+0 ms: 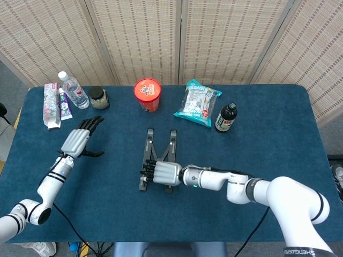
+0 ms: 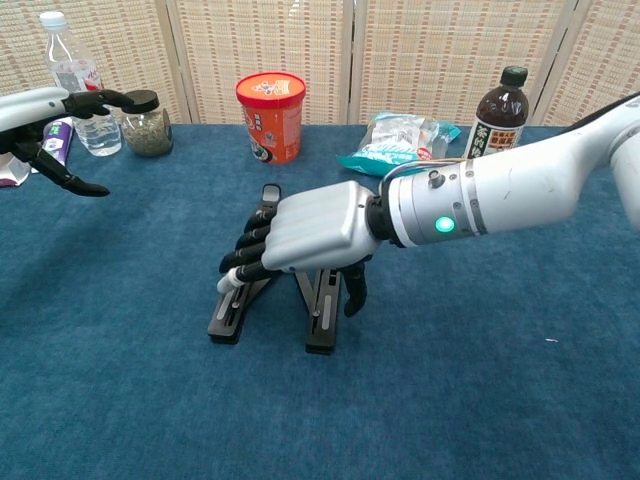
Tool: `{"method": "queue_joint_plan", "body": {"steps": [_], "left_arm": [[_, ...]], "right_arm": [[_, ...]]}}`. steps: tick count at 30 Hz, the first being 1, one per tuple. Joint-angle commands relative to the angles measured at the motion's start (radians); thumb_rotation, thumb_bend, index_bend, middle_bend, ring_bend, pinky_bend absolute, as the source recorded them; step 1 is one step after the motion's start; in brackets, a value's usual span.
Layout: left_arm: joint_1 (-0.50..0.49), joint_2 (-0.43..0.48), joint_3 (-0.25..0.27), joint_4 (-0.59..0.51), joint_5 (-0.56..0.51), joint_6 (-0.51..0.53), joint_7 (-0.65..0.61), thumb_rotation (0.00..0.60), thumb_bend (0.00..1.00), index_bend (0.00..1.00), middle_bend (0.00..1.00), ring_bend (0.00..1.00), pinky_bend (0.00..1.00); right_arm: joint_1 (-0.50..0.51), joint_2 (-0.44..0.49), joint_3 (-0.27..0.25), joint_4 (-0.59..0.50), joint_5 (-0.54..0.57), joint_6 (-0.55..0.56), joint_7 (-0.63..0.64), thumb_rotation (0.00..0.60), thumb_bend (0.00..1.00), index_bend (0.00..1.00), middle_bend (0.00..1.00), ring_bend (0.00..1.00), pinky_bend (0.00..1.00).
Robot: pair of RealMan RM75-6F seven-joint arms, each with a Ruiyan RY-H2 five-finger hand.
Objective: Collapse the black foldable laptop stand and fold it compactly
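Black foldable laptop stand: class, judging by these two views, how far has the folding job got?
Done: nothing yet; the black foldable laptop stand lies on the blue table with its two rails spread apart. In hand: the right hand is over the stand's near half, fingers on the left rail; contact is likely but no grip shows. The left hand hovers open, away from it. Left: closing the rails together.

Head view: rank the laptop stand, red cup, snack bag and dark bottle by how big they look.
1. Laptop stand, partly covered by the right hand.
2. Snack bag.
3. Red cup and dark bottle look about alike; I won't rank them.
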Motion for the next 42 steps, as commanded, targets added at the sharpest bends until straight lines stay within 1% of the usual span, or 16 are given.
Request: {"method": "queue_joint_plan", "body": {"steps": [1,7,14,18,27,36,38,42], "left_arm": [[0.002,-0.003,-0.002,0.009,0.001,-0.002,-0.006,0.6,0.12,0.0,0.0,0.0,0.01],[0.006,-0.007,-0.002,0.029,0.004,-0.009,-0.021,0.6,0.12,0.0,0.0,0.0,0.01],[0.005,-0.014,-0.007,0.046,0.011,-0.009,-0.04,0.6,0.12,0.0,0.0,0.0,0.01],[0.007,-0.015,-0.006,0.05,0.019,-0.003,-0.044,0.6,0.12,0.0,0.0,0.0,0.01],[0.016,-0.017,-0.004,0.065,0.024,0.0,-0.064,0.6,0.12,0.0,0.0,0.0,0.01],[0.021,-0.022,-0.001,0.083,0.034,0.005,-0.082,0.6,0.12,0.0,0.0,0.0,0.01],[0.022,-0.025,0.0,0.087,0.036,0.006,-0.084,0.6,0.12,0.0,0.0,0.0,0.01],[0.022,-0.029,0.001,0.095,0.039,0.005,-0.09,0.6,0.12,0.0,0.0,0.0,0.01]], "right_arm": [[0.021,-0.028,-0.019,0.041,-0.015,0.008,0.042,0.6,0.0,0.0,0.0,0.0,0.0],[0.056,-0.055,-0.039,0.087,-0.023,0.006,0.122,0.6,0.0,0.0,0.0,0.0,0.0],[0.13,-0.062,-0.073,0.099,-0.02,-0.053,0.281,0.6,0.0,0.0,0.0,0.0,0.0],[0.163,-0.074,-0.089,0.118,-0.026,-0.06,0.344,0.6,0.0,0.0,0.0,0.0,0.0],[0.196,-0.097,-0.11,0.161,-0.027,-0.055,0.395,0.6,0.0,0.0,0.0,0.0,0.0],[0.207,-0.121,-0.114,0.201,-0.018,-0.033,0.419,0.6,0.0,0.0,0.0,0.0,0.0],[0.207,-0.125,-0.115,0.208,-0.016,-0.026,0.427,0.6,0.0,0.0,0.03,0.0,0.0],[0.208,-0.132,-0.124,0.222,-0.016,-0.015,0.441,0.6,0.01,0.0,0.12,0.0,0.0]]}}
